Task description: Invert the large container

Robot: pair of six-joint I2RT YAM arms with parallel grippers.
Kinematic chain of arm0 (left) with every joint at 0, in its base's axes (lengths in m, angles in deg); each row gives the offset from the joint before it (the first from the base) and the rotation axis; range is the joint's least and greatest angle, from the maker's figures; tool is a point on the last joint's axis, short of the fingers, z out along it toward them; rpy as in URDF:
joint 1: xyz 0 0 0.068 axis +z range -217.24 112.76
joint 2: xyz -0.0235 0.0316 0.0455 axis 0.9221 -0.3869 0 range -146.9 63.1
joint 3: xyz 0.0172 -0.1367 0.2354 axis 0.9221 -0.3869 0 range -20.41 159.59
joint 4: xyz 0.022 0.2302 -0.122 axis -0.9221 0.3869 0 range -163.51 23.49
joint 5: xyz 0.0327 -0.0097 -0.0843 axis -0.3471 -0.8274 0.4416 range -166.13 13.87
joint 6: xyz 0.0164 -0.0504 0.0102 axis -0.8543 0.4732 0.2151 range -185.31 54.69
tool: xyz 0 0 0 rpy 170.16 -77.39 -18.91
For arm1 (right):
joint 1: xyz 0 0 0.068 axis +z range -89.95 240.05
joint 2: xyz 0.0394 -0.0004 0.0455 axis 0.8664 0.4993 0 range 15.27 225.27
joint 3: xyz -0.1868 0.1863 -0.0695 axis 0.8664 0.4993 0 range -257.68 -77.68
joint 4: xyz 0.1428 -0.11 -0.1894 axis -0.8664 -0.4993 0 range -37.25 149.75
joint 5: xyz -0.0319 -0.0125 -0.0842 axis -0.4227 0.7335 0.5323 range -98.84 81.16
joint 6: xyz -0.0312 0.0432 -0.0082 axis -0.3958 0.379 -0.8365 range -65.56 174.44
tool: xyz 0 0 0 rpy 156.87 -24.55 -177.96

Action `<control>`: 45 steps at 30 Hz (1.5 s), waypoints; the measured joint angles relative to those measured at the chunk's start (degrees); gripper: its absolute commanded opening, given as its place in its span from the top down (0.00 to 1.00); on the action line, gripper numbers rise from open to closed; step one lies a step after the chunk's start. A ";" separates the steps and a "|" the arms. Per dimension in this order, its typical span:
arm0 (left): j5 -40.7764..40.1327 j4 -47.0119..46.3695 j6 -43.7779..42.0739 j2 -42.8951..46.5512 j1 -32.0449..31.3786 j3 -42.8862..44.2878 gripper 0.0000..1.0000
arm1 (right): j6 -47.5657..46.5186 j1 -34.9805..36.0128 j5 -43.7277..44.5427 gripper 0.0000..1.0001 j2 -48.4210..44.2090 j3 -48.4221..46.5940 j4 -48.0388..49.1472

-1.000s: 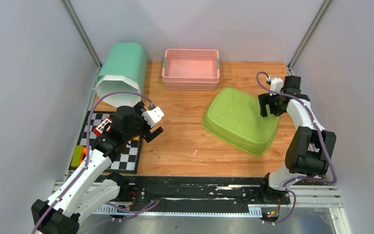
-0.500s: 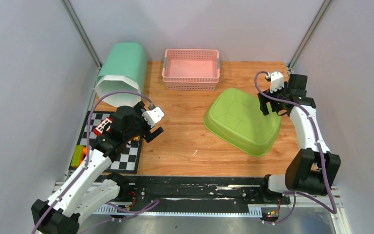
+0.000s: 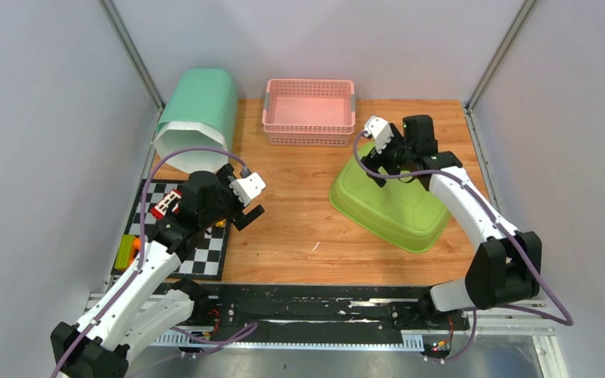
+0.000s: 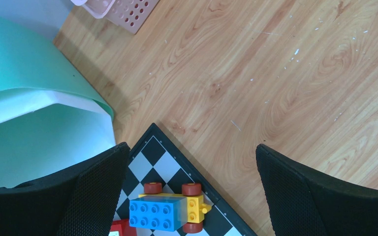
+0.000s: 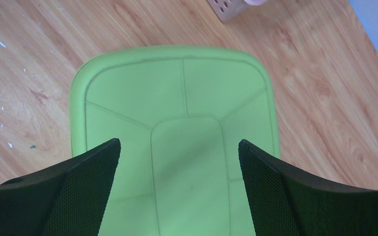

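Right gripper (image 5: 177, 145) has swung in from the worktop's right edge; it hovers spread and empty over the large lime-green plastic basin (image 3: 394, 203), bottom-up right of centre. Flip not done yet. Left gripper (image 4: 192, 147) spread, idle.

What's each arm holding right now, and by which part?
Nothing held. Right gripper is open over the overturned green container; left gripper is open above the table.

The wooden table (image 3: 299, 228) bore a pink basket (image 3: 309, 140) at its rear edge. Left of the basket, a mint-green bin (image 3: 198, 106) lay on its side. To the basket's near right sat an overturned green container (image 3: 386, 206), and to its near left a checkerboard mat (image 3: 209, 256).
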 measured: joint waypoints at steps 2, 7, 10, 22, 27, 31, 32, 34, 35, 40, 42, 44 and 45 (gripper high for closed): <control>0.00 0.00 0.00 0.00 0.00 0.00 0.00 | -0.20 1.79 0.07 0.08 1.95 -0.20 1.33; 0.00 -0.04 0.00 0.00 0.00 -0.15 0.00 | 0.07 4.00 1.95 0.07 8.31 -2.40 2.71; 0.00 -0.04 0.00 0.00 0.00 -0.46 0.00 | 0.35 3.98 4.09 0.07 11.67 -4.39 2.89; 0.02 -0.04 0.00 0.00 0.00 -0.68 0.00 | 3.93 0.04 6.29 0.07 20.61 -12.59 3.98; 0.04 -0.07 -0.02 0.00 0.00 -0.68 0.00 | 6.75 -3.63 7.28 0.07 24.41 -15.04 3.98; 0.04 -0.07 0.00 0.00 0.00 -0.68 0.00 | 8.85 -6.05 8.46 0.08 26.97 -16.50 3.80; 0.04 -0.07 0.00 0.00 0.00 -0.68 0.00 | 9.49 -6.56 8.46 0.08 27.52 -16.87 3.82; 0.04 -0.07 -0.02 0.00 0.00 -0.68 0.00 | 10.54 -7.34 8.63 0.08 28.28 -17.86 3.93; 0.04 -0.07 0.00 0.00 0.00 -0.68 0.00 | 11.10 -7.65 8.72 0.09 28.63 -18.36 3.80; 0.04 -0.07 0.00 0.00 0.00 -0.68 0.00 | 14.21 -9.68 8.63 0.11 30.05 -19.82 3.37; 0.04 -0.07 -0.02 0.00 0.00 -0.68 0.00 | 15.43 -11.13 8.52 0.11 30.32 -20.02 3.32; 0.04 -0.07 -0.02 0.00 0.00 -0.68 0.00 | 17.14 -13.03 8.68 0.12 30.32 -20.02 3.13; 0.07 -0.07 0.00 0.00 0.00 -0.68 0.00 | 17.35 -14.01 8.72 0.12 30.32 -20.02 3.08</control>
